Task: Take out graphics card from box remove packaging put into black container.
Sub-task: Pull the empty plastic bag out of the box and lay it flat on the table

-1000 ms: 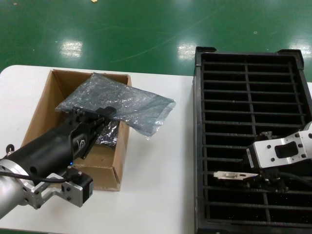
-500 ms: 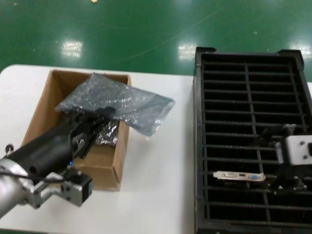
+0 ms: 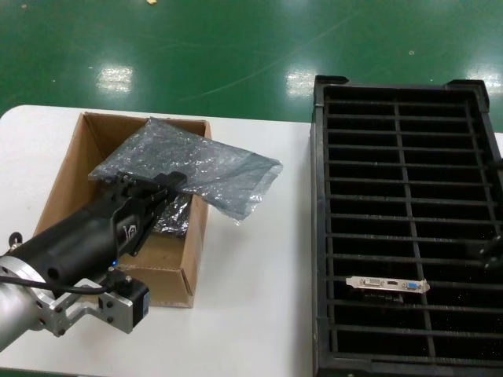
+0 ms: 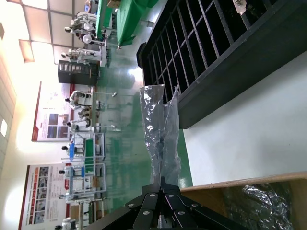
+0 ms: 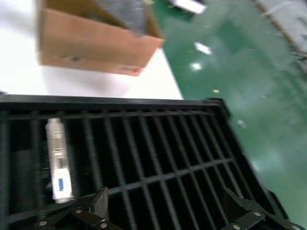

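Over the cardboard box [image 3: 118,212], the left gripper [image 3: 161,188] has its jaws clenched on the edge of the anti-static bag [image 3: 200,169], which drapes across the box's far right corner and out in the air above the white desk [image 3: 259,298]. A second bit of crinkled plastic sits down inside the box. In its wrist view, the right gripper [image 5: 168,211] hangs above the black container [image 3: 326,236] with jaws spread wide, gripping nothing; the head view barely catches it at the right edge. The graphics card [image 3: 388,284] stands in a slot near the container's close end, silver bracket up, blue port showing.
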`<act>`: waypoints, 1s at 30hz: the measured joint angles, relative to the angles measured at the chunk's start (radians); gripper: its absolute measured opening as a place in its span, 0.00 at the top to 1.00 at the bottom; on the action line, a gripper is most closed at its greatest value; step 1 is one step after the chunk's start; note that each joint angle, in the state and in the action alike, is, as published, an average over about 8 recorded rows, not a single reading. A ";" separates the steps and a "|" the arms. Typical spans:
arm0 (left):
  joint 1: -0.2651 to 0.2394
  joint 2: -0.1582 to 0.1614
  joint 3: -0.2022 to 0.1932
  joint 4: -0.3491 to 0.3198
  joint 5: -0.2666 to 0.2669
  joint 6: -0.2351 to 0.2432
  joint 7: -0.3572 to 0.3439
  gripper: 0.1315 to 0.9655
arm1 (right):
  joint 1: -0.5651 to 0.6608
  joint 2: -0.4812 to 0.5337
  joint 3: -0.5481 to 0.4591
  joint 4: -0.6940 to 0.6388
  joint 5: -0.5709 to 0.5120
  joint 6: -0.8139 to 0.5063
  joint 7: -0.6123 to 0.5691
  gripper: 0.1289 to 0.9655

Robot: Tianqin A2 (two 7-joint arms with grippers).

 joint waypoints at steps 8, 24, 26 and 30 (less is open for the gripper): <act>0.000 0.000 0.000 0.000 0.000 0.000 0.000 0.99 | -0.072 -0.002 0.110 -0.074 0.110 0.093 -0.031 0.13; -0.068 0.133 -0.128 -0.034 -0.144 0.328 -0.384 0.99 | -0.081 -0.001 0.123 -0.081 0.125 0.101 -0.034 0.01; -0.096 0.190 -0.165 -0.013 -0.168 0.418 -0.474 0.99 | -0.081 -0.001 0.123 -0.080 0.125 0.101 -0.034 0.00; -0.163 0.330 -0.241 0.066 -0.117 0.597 -0.653 0.99 | -0.081 -0.001 0.123 -0.080 0.125 0.101 -0.034 0.00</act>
